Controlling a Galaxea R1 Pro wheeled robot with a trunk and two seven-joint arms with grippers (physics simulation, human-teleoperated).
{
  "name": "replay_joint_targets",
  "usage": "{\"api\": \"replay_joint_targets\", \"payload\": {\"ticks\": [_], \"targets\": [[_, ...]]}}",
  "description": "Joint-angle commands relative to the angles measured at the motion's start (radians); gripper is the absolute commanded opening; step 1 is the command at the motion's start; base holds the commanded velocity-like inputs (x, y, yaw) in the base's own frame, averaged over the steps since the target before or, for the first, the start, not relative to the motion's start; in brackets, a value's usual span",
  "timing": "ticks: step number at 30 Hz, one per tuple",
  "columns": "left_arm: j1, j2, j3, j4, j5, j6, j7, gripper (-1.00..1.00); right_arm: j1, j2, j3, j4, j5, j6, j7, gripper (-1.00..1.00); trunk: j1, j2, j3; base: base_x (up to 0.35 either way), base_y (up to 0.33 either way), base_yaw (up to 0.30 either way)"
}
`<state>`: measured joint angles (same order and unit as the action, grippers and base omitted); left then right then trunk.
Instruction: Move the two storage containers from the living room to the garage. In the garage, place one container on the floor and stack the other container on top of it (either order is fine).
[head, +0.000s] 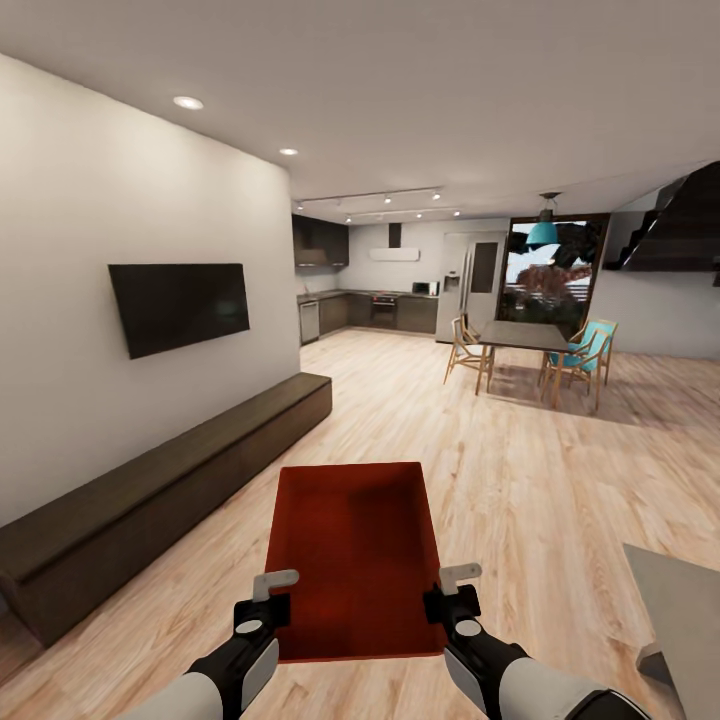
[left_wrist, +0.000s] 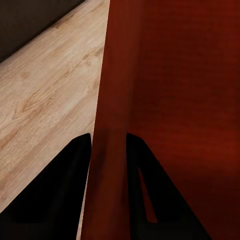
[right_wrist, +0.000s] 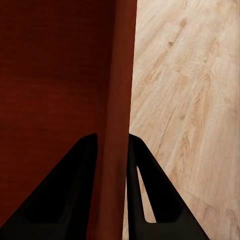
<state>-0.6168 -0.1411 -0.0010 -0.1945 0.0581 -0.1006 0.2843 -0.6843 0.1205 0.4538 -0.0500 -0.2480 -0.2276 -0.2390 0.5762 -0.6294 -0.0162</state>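
Head view: we are carrying one bin (head: 355, 555) level, left claw (head: 272, 590) and right claw (head: 452, 585) each pinching a side wall between its fingers, so it rides steady.

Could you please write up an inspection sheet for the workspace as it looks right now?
Surface: light wood plank floor.
Job's things: one orange-red bin, open top, held off the floor between both arms.
Clutter: nothing seen.
Grippers: left gripper straddles the bin's left wall, one finger each side; right gripper likewise on the right wall.
Cables: nothing seen.
Surroundings: dark bench under a wall TV; kitchen beyond; dining table with chairs; grey counter corner at right.
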Motion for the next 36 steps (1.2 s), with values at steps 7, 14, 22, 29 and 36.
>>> {"api": "replay_joint_targets", "payload": {"ticks": [7, 14, 22, 29, 36], "targets": [[0.000, 0.014, -0.005, 0.002, 0.003, -0.005, 0.032, -1.00, -0.001, 0.001, -0.086, -0.034, 0.004, 0.001, -0.002, -1.00, 0.000, -0.002, -0.002, 0.079, 0.000, -0.002], [0.000, 0.015, -0.005, 0.002, 0.002, -0.005, 0.032, -1.00, -0.001, 0.001, -0.086, -0.034, 0.004, 0.001, -0.002, -1.00, 0.000, -0.002, -0.002, 0.298, 0.000, 0.000], [0.000, 0.015, -0.005, 0.001, 0.002, -0.005, 0.032, -1.00, -0.001, 0.001, -0.086, -0.034, 0.004, 0.001, 0.000, -1.00, 0.000, -0.002, 0.000, 0.321, 0.000, -0.186], [0.000, 0.015, -0.005, 0.001, 0.002, -0.005, 0.032, -1.00, -0.001, 0.001, -0.086, -0.034, 0.004, 0.000, 0.000, -1.00, 0.000, -0.002, 0.003, 0.321, 0.000, -0.277], [0.000, 0.015, -0.005, 0.001, 0.002, -0.005, 0.032, -1.00, -0.001, 0.001, -0.086, -0.034, 0.004, 0.001, 0.000, -1.00, 0.000, -0.002, 0.006, 0.321, 0.000, -0.282]]}}
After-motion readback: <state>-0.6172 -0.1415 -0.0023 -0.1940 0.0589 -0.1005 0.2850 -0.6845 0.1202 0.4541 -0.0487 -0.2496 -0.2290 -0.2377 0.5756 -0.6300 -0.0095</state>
